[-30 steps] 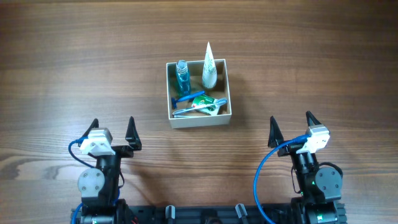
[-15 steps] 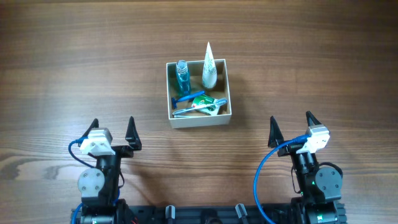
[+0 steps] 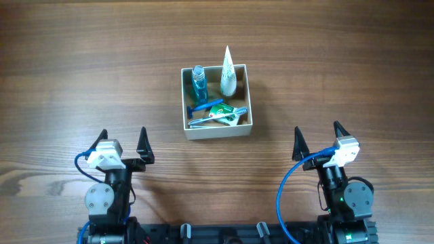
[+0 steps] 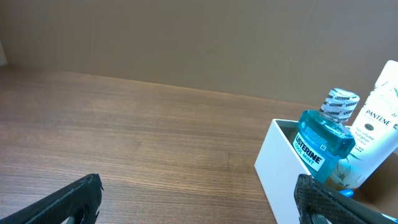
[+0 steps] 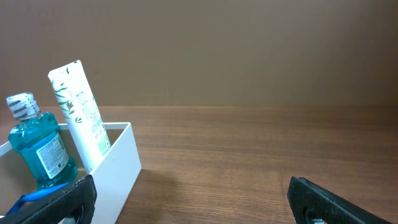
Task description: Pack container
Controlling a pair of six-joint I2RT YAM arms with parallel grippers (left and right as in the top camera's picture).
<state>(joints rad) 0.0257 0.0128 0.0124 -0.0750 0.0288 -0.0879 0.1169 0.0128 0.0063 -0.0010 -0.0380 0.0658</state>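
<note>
The container (image 3: pixel 218 131), a small square white-walled box, stands in the middle of the table. It holds a blue mouthwash bottle (image 3: pixel 198 83), a white tube (image 3: pixel 228 73) standing upright, a blue razor or toothbrush (image 3: pixel 203 107) and a green-and-white packet (image 3: pixel 224 112). The box also shows in the left wrist view (image 4: pixel 280 168) and the right wrist view (image 5: pixel 118 165). My left gripper (image 3: pixel 123 144) is open and empty at the near left. My right gripper (image 3: pixel 317 139) is open and empty at the near right. Both are well short of the box.
The wooden table (image 3: pixel 81 74) stretches all round the box. The arm bases (image 3: pixel 105 200) stand at the near edge.
</note>
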